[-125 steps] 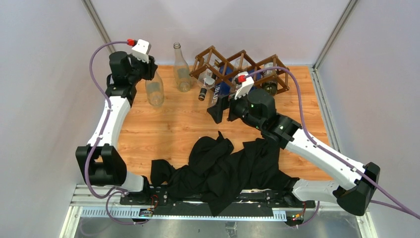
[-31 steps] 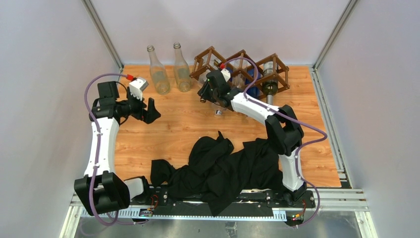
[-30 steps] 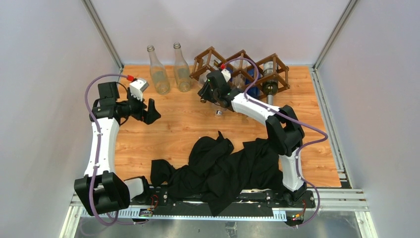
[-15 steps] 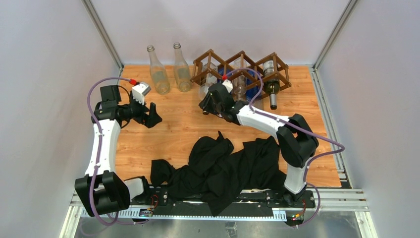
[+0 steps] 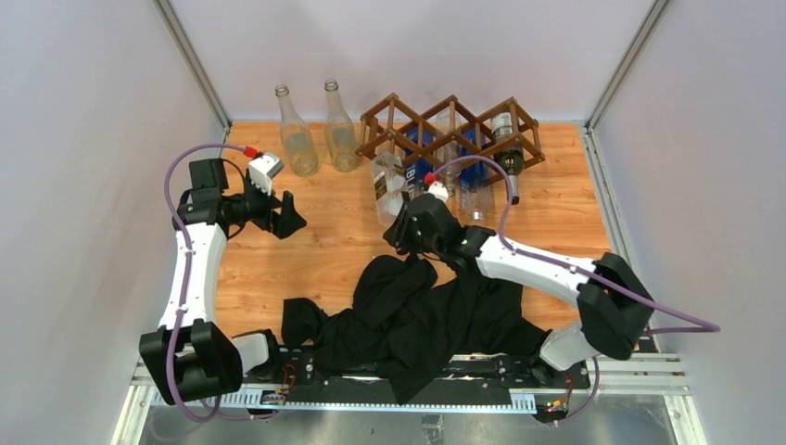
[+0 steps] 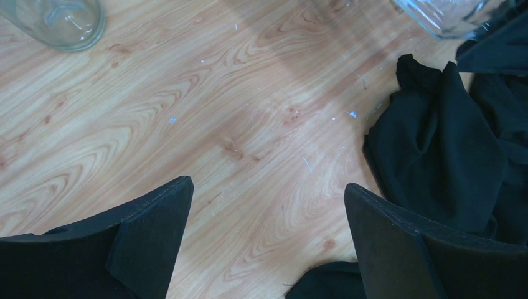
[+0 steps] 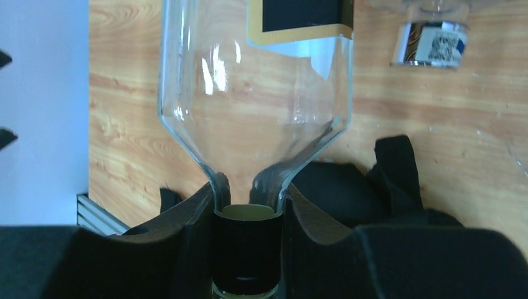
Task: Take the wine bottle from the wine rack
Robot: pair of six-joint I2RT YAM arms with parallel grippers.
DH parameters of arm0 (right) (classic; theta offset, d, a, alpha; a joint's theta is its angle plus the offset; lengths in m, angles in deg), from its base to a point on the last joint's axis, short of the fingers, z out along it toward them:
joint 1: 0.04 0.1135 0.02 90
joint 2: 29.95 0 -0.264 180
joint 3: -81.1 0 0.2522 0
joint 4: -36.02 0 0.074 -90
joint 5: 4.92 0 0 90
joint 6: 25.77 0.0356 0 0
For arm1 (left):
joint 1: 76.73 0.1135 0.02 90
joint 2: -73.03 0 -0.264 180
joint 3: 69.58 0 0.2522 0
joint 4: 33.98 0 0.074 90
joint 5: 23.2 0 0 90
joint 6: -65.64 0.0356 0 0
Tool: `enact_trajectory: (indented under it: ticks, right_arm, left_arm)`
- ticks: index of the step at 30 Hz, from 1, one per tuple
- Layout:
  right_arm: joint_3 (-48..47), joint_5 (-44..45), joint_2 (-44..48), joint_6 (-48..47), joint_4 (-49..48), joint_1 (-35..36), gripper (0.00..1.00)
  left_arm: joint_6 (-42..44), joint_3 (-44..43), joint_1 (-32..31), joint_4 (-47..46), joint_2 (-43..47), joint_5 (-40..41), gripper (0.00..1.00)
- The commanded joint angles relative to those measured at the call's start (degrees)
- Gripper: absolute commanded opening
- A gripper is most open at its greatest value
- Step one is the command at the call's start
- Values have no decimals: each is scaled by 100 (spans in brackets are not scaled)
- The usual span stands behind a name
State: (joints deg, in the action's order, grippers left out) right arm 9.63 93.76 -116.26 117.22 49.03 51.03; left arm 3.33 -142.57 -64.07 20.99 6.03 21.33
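The right claw is clamped on the dark-capped neck of the wine bottle, one finger pressed against each side of the neck. In the right wrist view the clear glass body rises from the claw to the top of the frame, where the lower edge of a black, gold-bordered label shows. From above, the right claw sits just below centre, and the wine bottle slants up and to the left from it. Its base lies just in front of the left cell of the wine rack; I cannot tell whether glass and sticks touch. The rack stands at the upper middle of the tabletop, with a dark bottle poking out of its right cell. A black cloth is heaped just below the right claw.

The left claw is spread wide with nothing between its fingers, hanging over bare wood. In the top view, the left claw is at the left, well apart from the rack. Two clear bottles stand upright at the upper left.
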Motion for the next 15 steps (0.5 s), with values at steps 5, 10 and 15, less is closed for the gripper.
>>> enact_trajectory:
  ticks: [5,10,15]
  right_arm:
    - [372,364,1218,-458,-368,305,0]
    - [380,191,1484,-536,-295,329,0]
    - [-100,-330,1461,-1088,506,325,0]
  left_arm:
    - [68,-98,-269,-87,192,-139,96]
    - [137,-74,-423,-82,348,-163,95]
    - [755,69,-491,-91,782,-382,98]
